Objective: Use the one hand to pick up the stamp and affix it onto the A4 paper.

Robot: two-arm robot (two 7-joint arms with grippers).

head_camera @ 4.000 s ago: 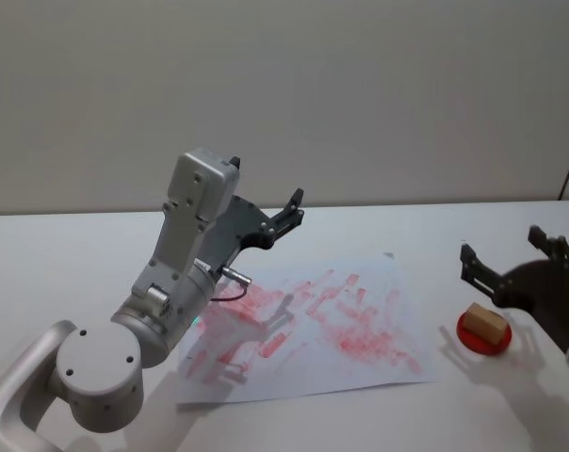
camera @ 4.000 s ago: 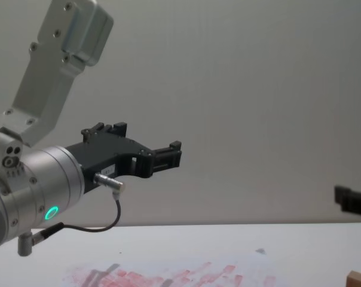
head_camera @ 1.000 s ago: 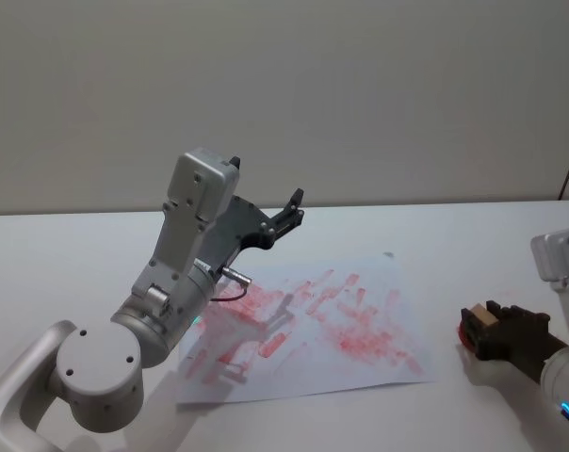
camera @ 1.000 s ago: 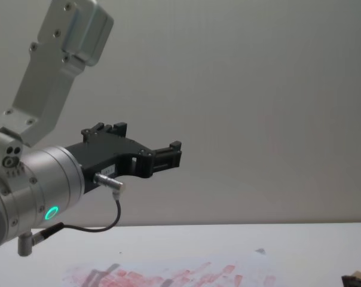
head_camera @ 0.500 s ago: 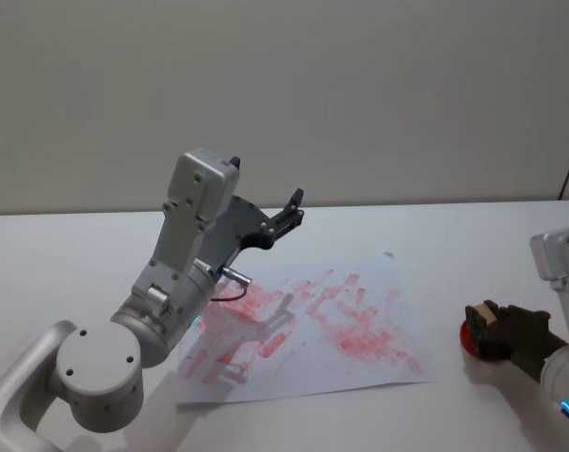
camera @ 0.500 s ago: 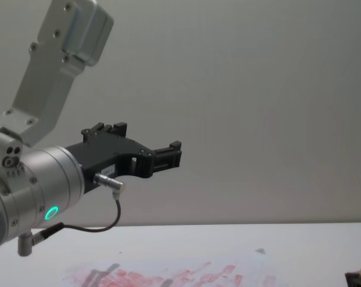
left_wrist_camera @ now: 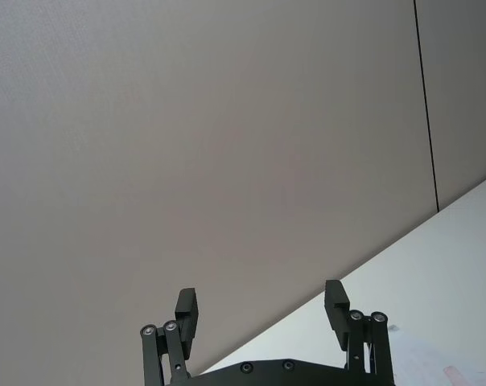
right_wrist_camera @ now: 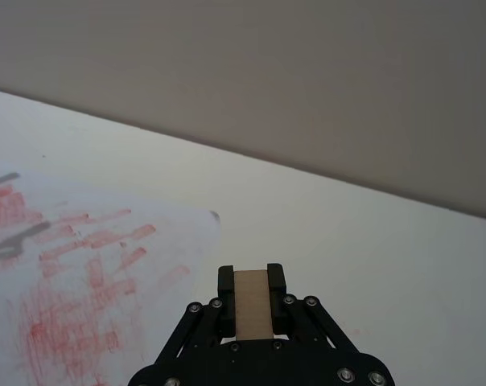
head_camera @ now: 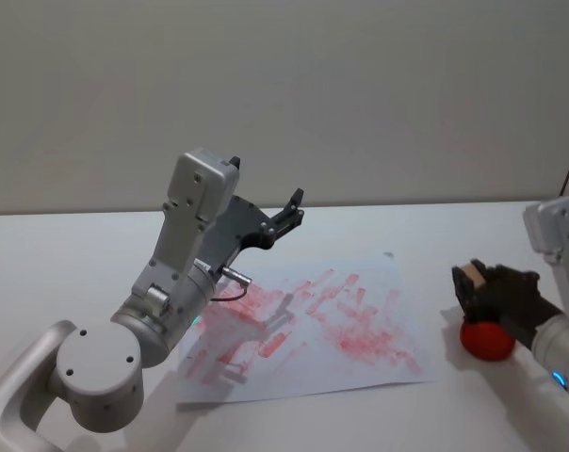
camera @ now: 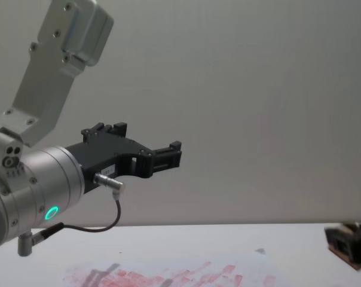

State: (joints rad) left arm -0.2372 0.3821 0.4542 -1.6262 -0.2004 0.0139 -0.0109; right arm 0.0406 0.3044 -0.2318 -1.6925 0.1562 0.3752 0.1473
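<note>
The stamp (head_camera: 469,276), a light-brown wooden block, is lifted off the table with my right gripper (head_camera: 477,285) shut on it. It hangs just above and left of a red ink pad (head_camera: 486,342). In the right wrist view the stamp (right_wrist_camera: 253,310) sits clamped between the black fingers (right_wrist_camera: 226,279). The A4 paper (head_camera: 360,282), white with many red prints, lies flat at the table's middle, left of the stamp. In the chest view the right gripper (camera: 348,240) enters low on the right. My left gripper (head_camera: 290,208) is held high over the paper's far edge, open and empty.
The left arm's big silver body (head_camera: 176,282) hangs over the paper's left part and casts a shadow there. In the left wrist view the left gripper (left_wrist_camera: 261,310) faces a plain wall. White table (head_camera: 435,226) stretches behind the paper.
My right gripper came down on the stamp on the red pad, shut on it, and has now lifted it up and slightly left. The left arm has not moved.
</note>
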